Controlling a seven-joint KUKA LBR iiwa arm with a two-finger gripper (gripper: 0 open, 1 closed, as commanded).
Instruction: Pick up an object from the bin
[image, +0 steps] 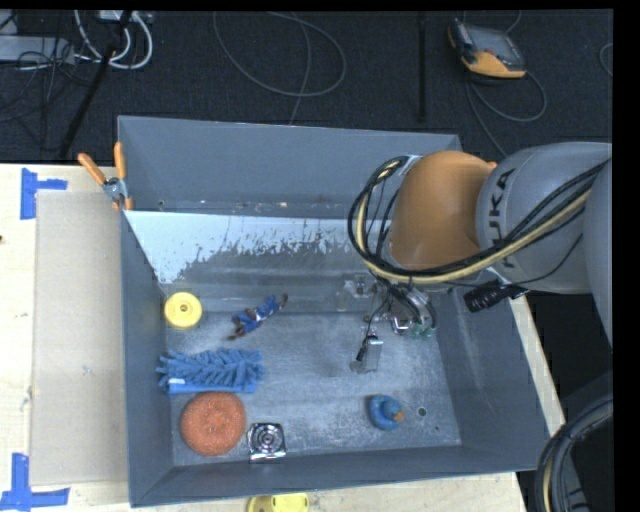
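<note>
Gripper: the gripper (368, 356) hangs low over a bare patch of the bin (300, 180) floor, right of the middle, below the arm's orange cover (435, 210).
Jaws: I cannot tell from this angle whether they are spread or pressed together.
Nearest thing: a small blue piece with an orange bit (383, 411) lies nearer and slightly to the right of the gripper, apart from it.
Other things: a small blue-and-brown object (258, 314) lies to the left of the gripper. Along the left side are a yellow round piece (183, 310), a blue bristled brush (210, 372) and a round orange scrubber (212, 422). A small shiny metal piece (266, 440) lies by the near wall.
Step in hand: probably the approach. No object has been chosen or picked up as far as the view shows.
Next move: the gripper needs to shift sideways until it is over an object, most readily the small blue piece. It then needs to descend with its jaws apart on either side of that object before closing.
Caution: the blue piece is small and rounded, so a grip that is off centre could let it slip out.
</note>
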